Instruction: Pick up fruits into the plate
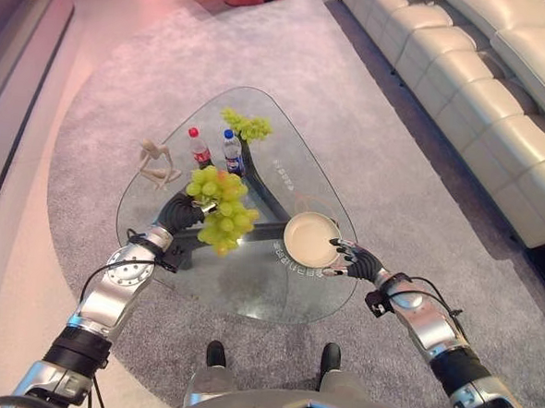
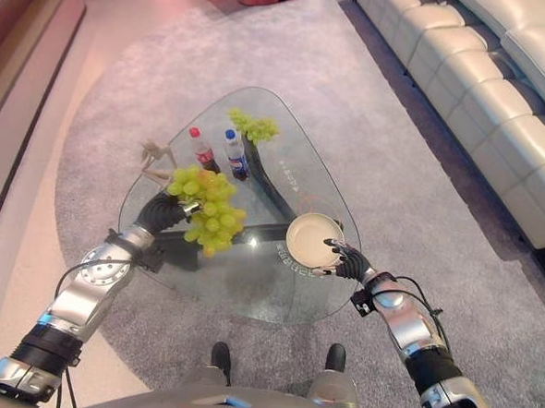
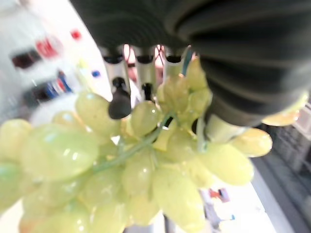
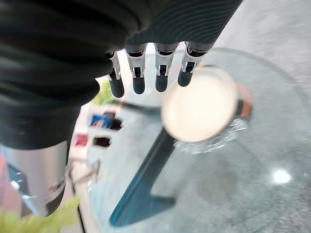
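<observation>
While the left hand [image 1: 181, 213] has its fingers curled around the stem of a big bunch of green grapes [image 1: 220, 208], that bunch hangs in the air over the glass counter [image 1: 249, 286], left of the plate [image 1: 310, 239] and not touching it. You can see the grip best in the left wrist view, where the fingers [image 3: 119, 99] wrap in among the grapes. Over on the other side, the right hand [image 1: 354, 259] moves through the air high above the plate's right edge with fingers straight and relaxed, holding nothing. A second, smaller bunch of grapes [image 1: 248, 125] lies at the far end of the counter, near two small bottles [image 1: 215, 149] and a pale figurine [image 1: 157, 163].
</observation>
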Motion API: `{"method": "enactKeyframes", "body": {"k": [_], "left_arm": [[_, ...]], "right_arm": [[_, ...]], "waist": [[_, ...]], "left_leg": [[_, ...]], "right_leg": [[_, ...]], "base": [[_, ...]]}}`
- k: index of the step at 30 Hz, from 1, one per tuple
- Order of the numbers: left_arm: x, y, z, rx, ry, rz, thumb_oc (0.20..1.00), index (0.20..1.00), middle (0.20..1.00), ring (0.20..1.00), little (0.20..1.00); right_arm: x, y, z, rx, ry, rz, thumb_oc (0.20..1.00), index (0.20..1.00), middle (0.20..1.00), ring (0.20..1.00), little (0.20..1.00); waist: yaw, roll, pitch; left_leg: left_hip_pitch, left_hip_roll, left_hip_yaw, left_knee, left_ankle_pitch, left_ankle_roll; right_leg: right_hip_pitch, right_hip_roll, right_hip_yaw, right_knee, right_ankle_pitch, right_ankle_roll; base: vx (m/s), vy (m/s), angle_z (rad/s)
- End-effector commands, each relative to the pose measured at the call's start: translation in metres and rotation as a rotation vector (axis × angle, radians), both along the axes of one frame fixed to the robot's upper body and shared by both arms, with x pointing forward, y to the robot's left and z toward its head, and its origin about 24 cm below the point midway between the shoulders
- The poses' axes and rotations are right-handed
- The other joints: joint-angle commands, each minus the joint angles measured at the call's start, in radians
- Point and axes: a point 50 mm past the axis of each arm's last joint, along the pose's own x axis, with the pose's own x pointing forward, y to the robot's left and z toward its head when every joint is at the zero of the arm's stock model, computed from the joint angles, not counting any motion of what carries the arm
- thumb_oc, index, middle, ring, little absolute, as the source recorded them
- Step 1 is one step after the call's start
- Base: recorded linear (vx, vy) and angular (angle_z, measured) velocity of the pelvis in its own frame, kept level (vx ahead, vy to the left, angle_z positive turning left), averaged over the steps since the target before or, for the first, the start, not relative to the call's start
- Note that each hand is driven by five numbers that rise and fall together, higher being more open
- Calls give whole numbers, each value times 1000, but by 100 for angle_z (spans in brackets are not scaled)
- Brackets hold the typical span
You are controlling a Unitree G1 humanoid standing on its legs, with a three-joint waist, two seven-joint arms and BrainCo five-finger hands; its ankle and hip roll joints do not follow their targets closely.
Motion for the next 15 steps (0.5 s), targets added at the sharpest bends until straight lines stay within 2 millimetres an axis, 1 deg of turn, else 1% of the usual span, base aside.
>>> {"method": "enactKeyframes", "body": {"k": [1, 2, 4, 8, 11, 15], "left_arm": [[11, -25, 31, -108, -92, -145, 200, 200, 200, 200, 200], [12, -30, 32, -123, -84, -175, 200, 200, 200, 200, 200], [12, -36, 33, -137, -76, -217, 200, 200, 200, 200, 200], [8, -54, 37, -177, -52, -351, 200, 200, 200, 200, 200], [6, -62, 38, -184, -45, -394, 200, 200, 200, 200, 200], [6, -72, 42, -188, -44, -452, 200, 200, 200, 200, 200]], "right_arm": [[22, 29, 29, 22, -85, 82, 1000, 1000, 1000, 1000, 1000], [26, 34, 32, 27, -84, 85, 1000, 1000, 1000, 1000, 1000], [29, 39, 35, 38, -80, 91, 1000, 1000, 1000, 1000, 1000], [34, 58, 46, 100, -59, 115, 1000, 1000, 1000, 1000, 1000], [36, 64, 50, 119, -53, 123, 1000, 1000, 1000, 1000, 1000], [37, 79, 55, 159, -29, 139, 1000, 1000, 1000, 1000, 1000]], "waist": [[18, -28, -39], [19, -27, -43], [19, -28, -47], [21, -29, -67], [17, -28, -72], [15, -29, -82]], "left_leg": [[-26, -16, 5, 100, -111, 23], [-22, -15, 5, 99, -112, 23], [-15, -15, 5, 97, -114, 23], [0, -11, 10, 89, -115, 22], [3, -9, 13, 86, -114, 21], [13, -8, 24, 78, -114, 22]], "right_leg": [[22, -50, -55, 97, -102, 8], [26, -51, -55, 97, -103, 9], [31, -51, -53, 95, -103, 9], [40, -52, -52, 89, -99, 12], [39, -52, -50, 91, -99, 14], [42, -54, -51, 87, -98, 16]], "base": [[0, 0, 0], [0, 0, 0], [0, 0, 0], [8, 0, 0], [0, 0, 0], [0, 0, 0]]}}
